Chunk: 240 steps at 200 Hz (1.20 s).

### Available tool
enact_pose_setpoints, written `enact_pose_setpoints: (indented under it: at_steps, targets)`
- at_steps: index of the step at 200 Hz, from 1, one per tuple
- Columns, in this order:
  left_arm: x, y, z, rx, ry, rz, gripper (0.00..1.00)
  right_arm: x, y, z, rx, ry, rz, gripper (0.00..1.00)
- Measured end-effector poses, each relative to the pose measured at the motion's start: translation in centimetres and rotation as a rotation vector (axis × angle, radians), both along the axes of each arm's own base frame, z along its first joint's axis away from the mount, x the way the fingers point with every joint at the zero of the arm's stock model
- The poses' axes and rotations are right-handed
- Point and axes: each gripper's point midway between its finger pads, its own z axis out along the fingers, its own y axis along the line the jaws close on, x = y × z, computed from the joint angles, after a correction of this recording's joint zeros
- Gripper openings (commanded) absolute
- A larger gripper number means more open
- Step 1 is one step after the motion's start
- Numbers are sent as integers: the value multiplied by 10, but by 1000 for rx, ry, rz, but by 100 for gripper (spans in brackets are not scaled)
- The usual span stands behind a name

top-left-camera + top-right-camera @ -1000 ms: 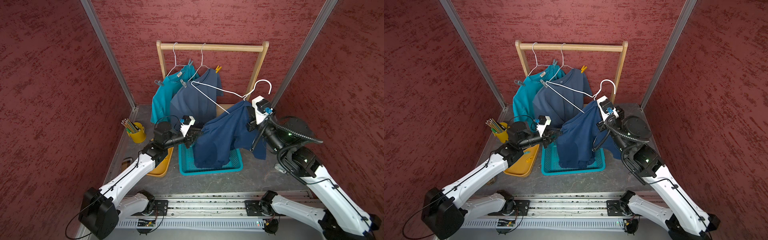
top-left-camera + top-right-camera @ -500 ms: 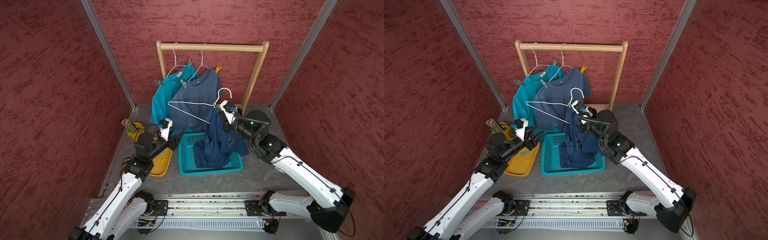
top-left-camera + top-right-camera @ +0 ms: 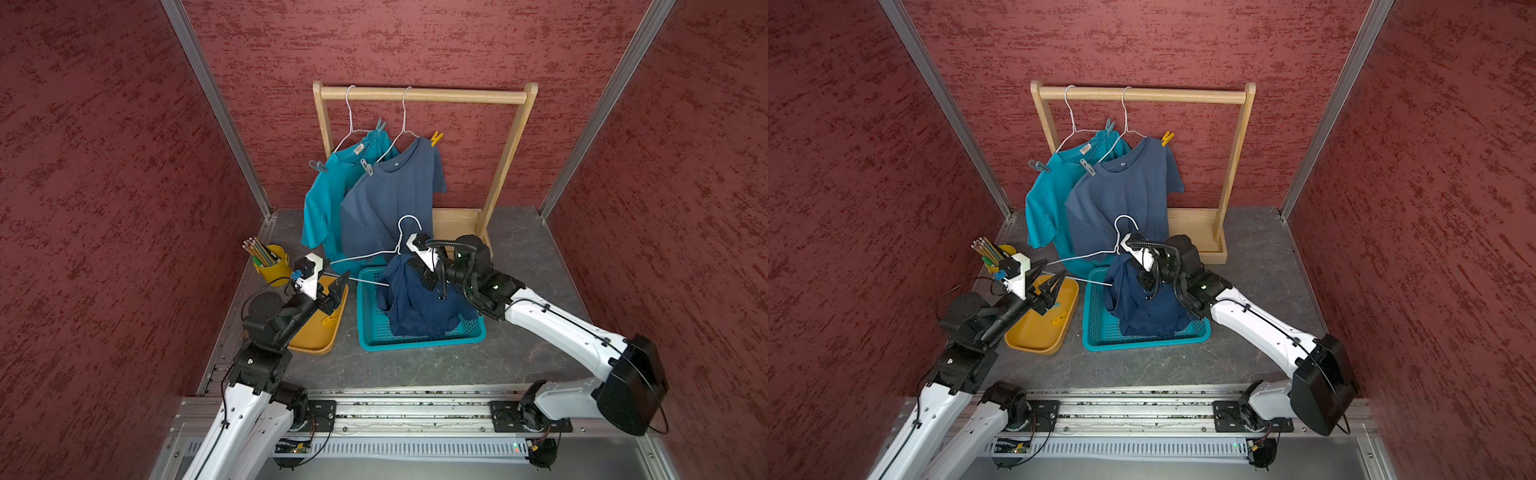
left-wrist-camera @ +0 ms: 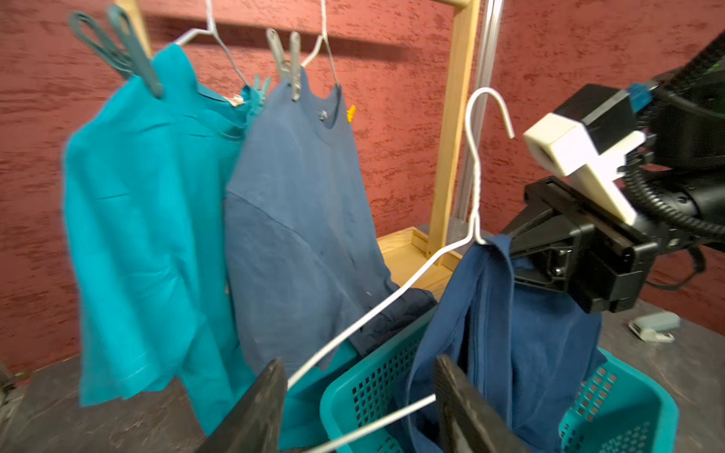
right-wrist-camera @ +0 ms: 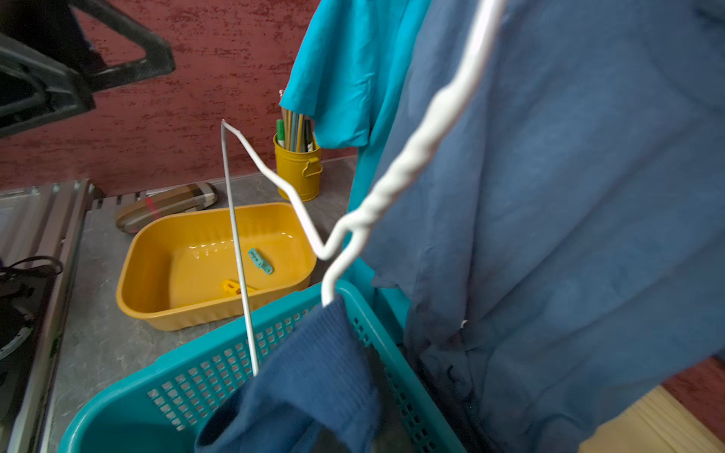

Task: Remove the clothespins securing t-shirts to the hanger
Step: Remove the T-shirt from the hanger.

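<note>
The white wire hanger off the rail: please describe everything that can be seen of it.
The white wire hanger is thin wire with an open hook, a twisted neck and a triangular frame. It is held tilted, partly over the teal basket. The right pincer is shut at its shoulder beside the neck, where the navy shirt drapes from it into the basket. Its other shoulder is bare; that corner is clear of the open left pincer.

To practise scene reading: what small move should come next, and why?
Probably bring the left tool to the hanger: its wire is still clear of the open jaws, two pins lie in the tray, and the right tool pinches the navy shirt over the basket.
</note>
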Motion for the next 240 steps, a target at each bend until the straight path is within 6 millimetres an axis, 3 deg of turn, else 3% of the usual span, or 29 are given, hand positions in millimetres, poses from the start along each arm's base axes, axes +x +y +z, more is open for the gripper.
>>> enact_pose_setpoints:
  at_steps: [30, 63, 126, 211, 227, 240]
  targets:
    - [10, -41, 6, 47, 54, -193, 62, -14, 5, -22, -3, 65, 72, 0]
    - [2, -86, 1, 95, 99, -409, 62, -29, -1, -38, 10, 68, 99, 0]
    - [0, -111, -22, 62, 212, -582, 60, -34, -7, -21, 25, -1, 90, 0]
    - [6, -127, -27, -22, 281, -669, 34, -44, 1, -20, 6, -47, 129, 0]
    - [8, -128, -31, -23, 296, -672, 25, -42, 2, -23, -4, -49, 123, 0]
    - [8, -128, -33, -18, 299, -671, 8, -39, 0, -24, -11, -54, 107, 0]
